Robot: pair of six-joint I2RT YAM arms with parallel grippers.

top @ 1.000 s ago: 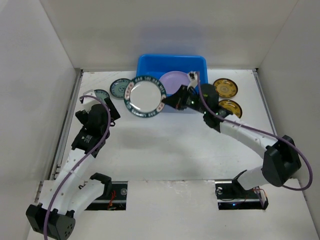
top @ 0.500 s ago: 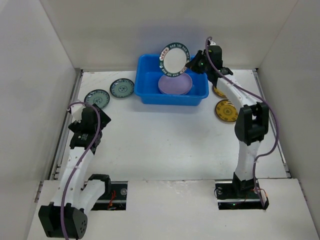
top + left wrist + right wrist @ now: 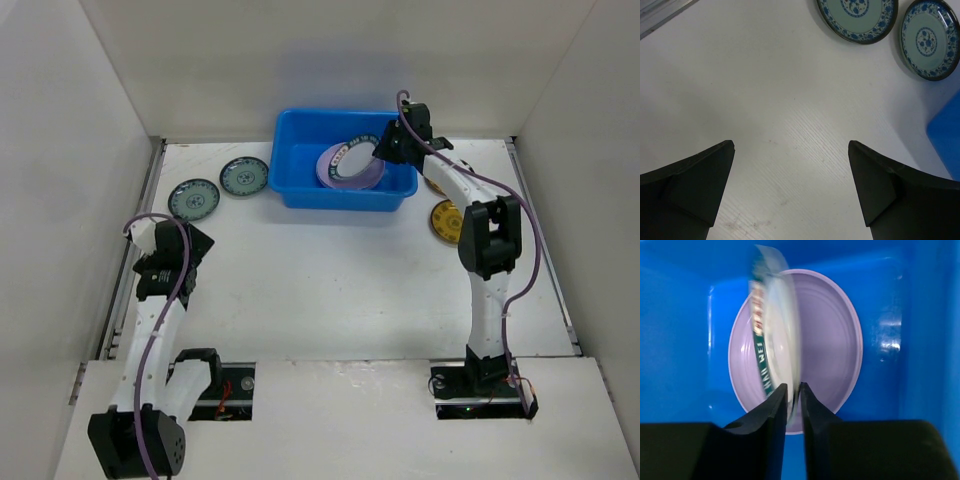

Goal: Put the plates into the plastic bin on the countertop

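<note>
I see the bright blue plastic bin (image 3: 890, 335) gleaming glossy, the round lavender plate (image 3: 830, 340) smooth, the flat white countertop (image 3: 790, 125) matt and faintly grained.

I see the white counter (image 3: 330, 290) carrying a blue bin (image 3: 345, 198) at upper centre of the overhead frame. One teal plate (image 3: 244, 176) lies flat near its left side, a second teal plate (image 3: 194, 197) further lower left. A yellow-gold plate (image 3: 445, 222) lies at right.

Rim lettering on the patterned plate (image 3: 776, 325) is too blurred to read.
</note>
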